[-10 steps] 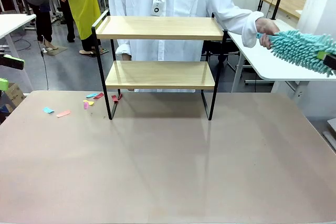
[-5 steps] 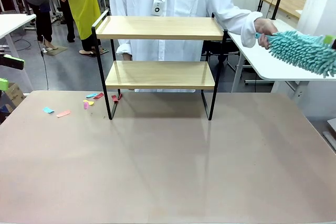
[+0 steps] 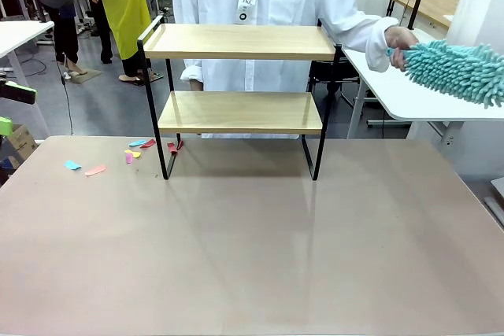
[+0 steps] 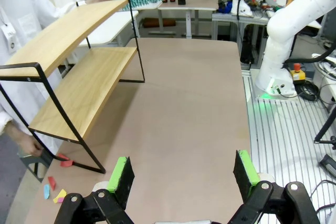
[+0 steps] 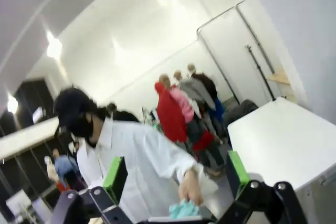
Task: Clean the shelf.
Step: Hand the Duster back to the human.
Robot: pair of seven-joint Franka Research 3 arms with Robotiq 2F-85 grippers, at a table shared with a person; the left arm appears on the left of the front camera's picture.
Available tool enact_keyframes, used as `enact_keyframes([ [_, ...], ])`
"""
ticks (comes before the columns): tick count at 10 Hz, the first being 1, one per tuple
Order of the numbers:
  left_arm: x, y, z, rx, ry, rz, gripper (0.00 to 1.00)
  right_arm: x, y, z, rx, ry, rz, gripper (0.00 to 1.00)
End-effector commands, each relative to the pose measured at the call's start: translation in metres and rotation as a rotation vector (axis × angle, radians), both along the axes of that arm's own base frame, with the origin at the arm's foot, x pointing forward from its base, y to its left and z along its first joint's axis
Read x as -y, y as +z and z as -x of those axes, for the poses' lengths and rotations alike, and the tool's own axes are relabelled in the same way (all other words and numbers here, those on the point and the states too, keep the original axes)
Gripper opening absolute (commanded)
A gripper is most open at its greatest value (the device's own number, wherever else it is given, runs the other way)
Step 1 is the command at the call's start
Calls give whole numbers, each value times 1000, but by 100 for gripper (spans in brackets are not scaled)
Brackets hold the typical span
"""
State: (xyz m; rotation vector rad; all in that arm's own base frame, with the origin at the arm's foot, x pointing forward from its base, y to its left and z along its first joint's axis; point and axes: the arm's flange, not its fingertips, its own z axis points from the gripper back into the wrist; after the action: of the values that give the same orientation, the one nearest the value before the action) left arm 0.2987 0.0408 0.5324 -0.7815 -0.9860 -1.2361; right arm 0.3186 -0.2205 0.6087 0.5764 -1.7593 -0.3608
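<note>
I see the shelf point(image 3: 240, 88) upright at the tabletop's point(image 3: 252, 241) far edge, long axis along it, two pale boards, black frame. Left claw point(image 4: 184, 174) and right claw point(image 5: 176, 174) gape empty.

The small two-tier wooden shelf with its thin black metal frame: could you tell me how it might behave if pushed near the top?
The two-tier wooden shelf looks light, so it would probably slide. Its thin black legs raise it fairly high, so a top push might tip it.

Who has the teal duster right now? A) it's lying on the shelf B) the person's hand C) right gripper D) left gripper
B: the person's hand grips the handle of the teal duster off to the side of the shelf; the right gripper stands open around nothing.
</note>
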Motion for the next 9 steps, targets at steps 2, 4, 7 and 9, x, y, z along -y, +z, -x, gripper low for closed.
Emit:
enact_keyframes([
  [2, 2, 0, -2, 25, -8, 24, 100, 28, -4, -7, 40, -6, -114, 100],
  [4, 2, 0, -2, 25, -8, 24, 100, 17, 3, 5, 23, -30, -51, 100],
  [7, 2, 0, -2, 25, -8, 24, 100, 17, 3, 5, 23, -30, -51, 100],
  [9, 2, 0, -2, 25, -8, 24, 100, 17, 3, 5, 23, -30, -51, 100],
])
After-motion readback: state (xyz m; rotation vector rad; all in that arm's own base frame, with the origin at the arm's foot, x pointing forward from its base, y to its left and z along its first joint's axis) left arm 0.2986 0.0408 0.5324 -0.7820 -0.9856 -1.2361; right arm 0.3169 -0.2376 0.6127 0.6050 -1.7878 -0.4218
